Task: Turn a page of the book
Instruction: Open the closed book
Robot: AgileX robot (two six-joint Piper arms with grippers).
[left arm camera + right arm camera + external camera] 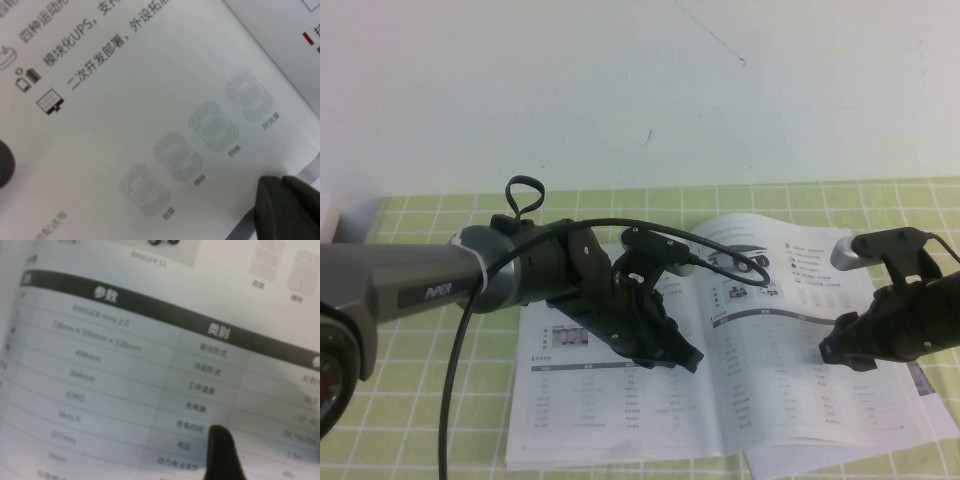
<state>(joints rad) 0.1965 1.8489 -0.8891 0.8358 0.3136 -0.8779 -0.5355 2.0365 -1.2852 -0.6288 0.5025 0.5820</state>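
**Both arms low over the open booklet, the right-hand leaf bowed up**

I read this as the approach step: the book [720, 400] lies open, its right-hand leaf arched up, across the lower middle of the high view, on the green checked tablecloth [410, 250]. The page [820, 340] I take to be the one to turn is the right-hand leaf, with its dark-headed specification table [125, 365] filling the right wrist view.

The right gripper [840, 352] hangs at the right of the frame, over that leaf's table. Only one dark fingertip [222, 450] shows, close to the paper; I judge the pincer spread apart and holding nothing. The left gripper [680, 352] sits near the spine at centre frame, low over the paper. One finger [287, 205] shows at the lower right of its wrist view, but I cannot tell whether that pincer is apart or together.

Next I need a fingertip to catch a single thin leaf at its free edge, then sweep it across the spine.

The left arm and its looping black cable [720, 240] lie in that sweep's path.
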